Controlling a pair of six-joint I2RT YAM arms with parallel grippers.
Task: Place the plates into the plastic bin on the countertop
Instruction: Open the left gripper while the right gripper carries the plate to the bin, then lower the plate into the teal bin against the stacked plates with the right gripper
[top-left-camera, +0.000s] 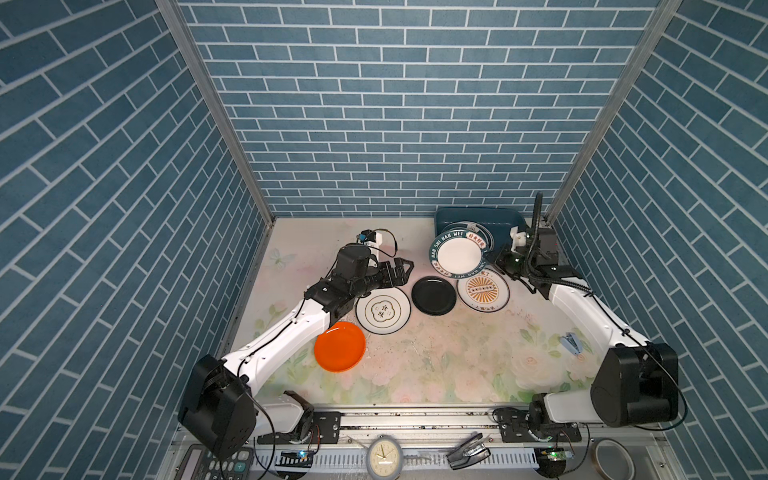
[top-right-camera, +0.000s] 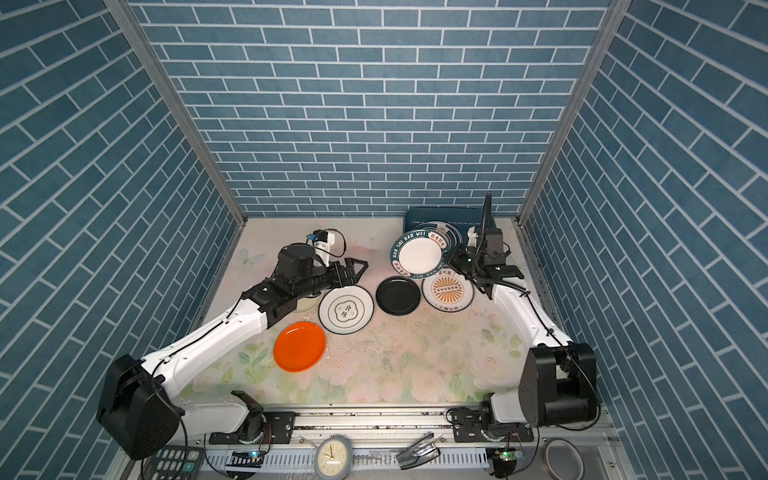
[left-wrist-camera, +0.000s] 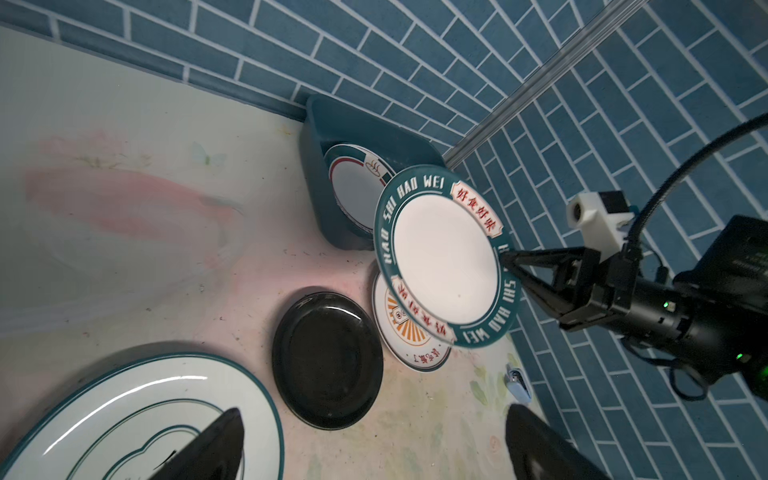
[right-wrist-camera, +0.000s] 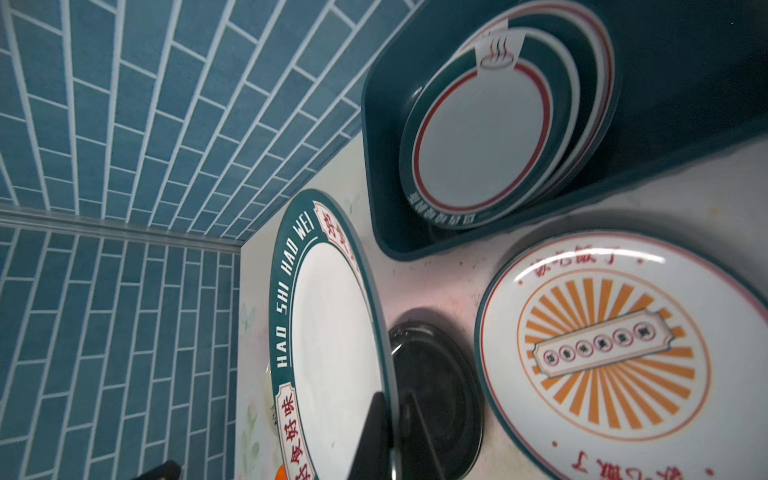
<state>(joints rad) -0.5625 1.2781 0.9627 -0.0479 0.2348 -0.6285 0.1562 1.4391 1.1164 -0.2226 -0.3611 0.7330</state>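
1. Flat pale worktop (top-left-camera: 436, 370) printed with pink roses and green leaves. It carries every item below, and both end effectors work over its far half.
2. Dark teal rectangular plastic bin (top-left-camera: 478, 214). It sits on the worktop just beyond the right end effector (left-wrist-camera: 505, 259), against the back wall. Inside is a stack of white teal-rimmed plates (right-wrist-camera: 478, 137), slightly offset.
3. White round plate with a teal "HAO SHI HAO WEI" rim (top-left-camera: 458, 254). The closed right end effector pinches it at the rim. It is lifted off the worktop and tilted, just at the bin's near wall.
4. White round plate with a teal-line flower motif (top-left-camera: 382, 309). It lies flat, just nearward of the left end effector (top-left-camera: 406, 272), whose jaws stand wide apart and empty.
5. White round plate with an orange sunburst (top-left-camera: 483, 294). It lies flat, directly below the right end effector and partly under the held plate.
6. Black round plate (top-left-camera: 433, 296), lying flat between the two end effectors.
7. Orange round plate (top-left-camera: 340, 346), lying flat nearward of the left end effector, beside that arm's forearm.
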